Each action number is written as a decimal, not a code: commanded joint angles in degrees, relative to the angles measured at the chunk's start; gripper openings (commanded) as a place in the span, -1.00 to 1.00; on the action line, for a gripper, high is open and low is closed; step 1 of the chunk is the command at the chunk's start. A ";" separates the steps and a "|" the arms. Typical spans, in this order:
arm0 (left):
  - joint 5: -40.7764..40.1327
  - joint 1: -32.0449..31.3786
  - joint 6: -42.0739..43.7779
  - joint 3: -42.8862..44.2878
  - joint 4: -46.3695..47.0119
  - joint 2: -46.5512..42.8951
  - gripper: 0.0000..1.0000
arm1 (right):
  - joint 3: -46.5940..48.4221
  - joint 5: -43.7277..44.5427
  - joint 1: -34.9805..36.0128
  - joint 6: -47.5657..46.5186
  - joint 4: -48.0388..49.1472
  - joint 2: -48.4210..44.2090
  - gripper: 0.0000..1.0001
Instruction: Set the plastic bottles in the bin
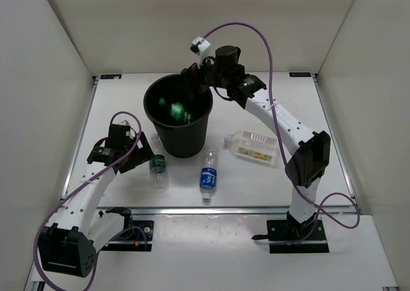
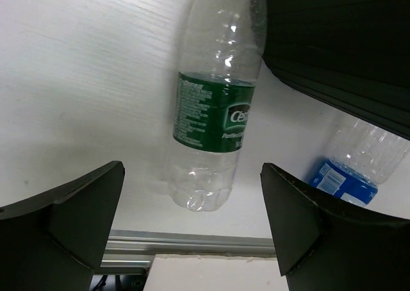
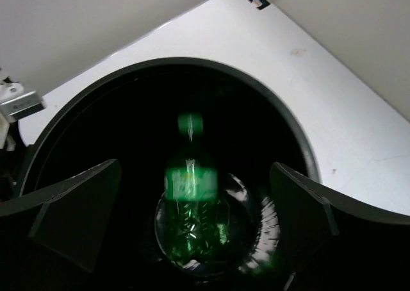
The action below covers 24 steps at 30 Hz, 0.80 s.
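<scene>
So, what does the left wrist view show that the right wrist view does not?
Only left wrist: the green-label bottle and the blue-label bottle lying on the table, next to the outer wall of the bin. Only right wrist: the bin's inside, with the green bottle in it, blurred. Both: the bin, the table, and an open, empty gripper: the left gripper in one, the right gripper in the other.

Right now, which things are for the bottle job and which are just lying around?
For the job: the bin, the all-green bottle inside it, and the green-labelled bottle, blue-labelled bottle and yellow-labelled bottle lying on the table.
Not for the job: the purple cables on the arms, the metal rail at the table's near edge.
</scene>
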 commanded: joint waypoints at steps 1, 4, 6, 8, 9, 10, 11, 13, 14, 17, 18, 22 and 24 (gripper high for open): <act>-0.35 -2.57 -0.16 -0.37 2.22 0.96 0.97 | -1.21 -0.40 0.47 -0.77 2.20 -5.94 0.98; -0.54 -5.56 -0.51 0.07 2.92 2.46 0.98 | -3.41 -1.81 -1.55 2.03 4.39 -10.76 0.99; -2.20 -6.71 -1.13 0.07 2.83 3.51 0.98 | -6.13 -4.43 -3.57 4.40 6.15 -14.44 1.00; -1.68 -6.98 -2.00 -0.54 4.33 4.65 0.98 | -11.30 -5.93 -6.47 6.52 8.79 -18.04 0.98; -1.33 -7.15 -2.09 -1.50 5.46 5.18 0.97 | -12.72 -6.38 -8.04 7.48 10.54 -20.59 1.00; -1.41 -7.15 -2.01 -2.21 5.56 5.45 0.97 | -15.69 -6.47 -8.58 7.92 11.77 -22.10 0.98; -3.50 -7.94 -2.96 -2.30 5.39 6.41 0.96 | -18.77 -6.03 -9.63 8.36 12.74 -24.11 0.98; -6.32 -9.96 -3.50 -2.39 4.77 8.86 0.98 | -22.04 -5.07 -10.87 8.37 13.45 -29.21 0.98; -7.29 -10.31 -3.50 -2.39 4.51 9.49 0.97 | -24.49 -4.54 -11.31 8.72 14.06 -30.19 0.99; -8.10 -10.93 -4.03 -2.12 4.15 13.34 0.97 | -28.71 -3.57 -12.19 8.54 15.03 -34.76 0.99; -8.27 -11.28 -3.94 -2.21 5.29 14.06 0.97 | -29.95 -2.96 -12.97 8.54 14.95 -36.34 0.98; -8.36 -11.64 -3.94 -3.53 7.93 16.25 0.77 | -32.33 -1.02 -14.91 9.07 14.51 -38.37 0.98; -9.58 -12.07 -4.03 -3.53 7.59 16.87 0.57 | -33.30 -1.72 -16.05 10.21 14.86 -39.33 0.99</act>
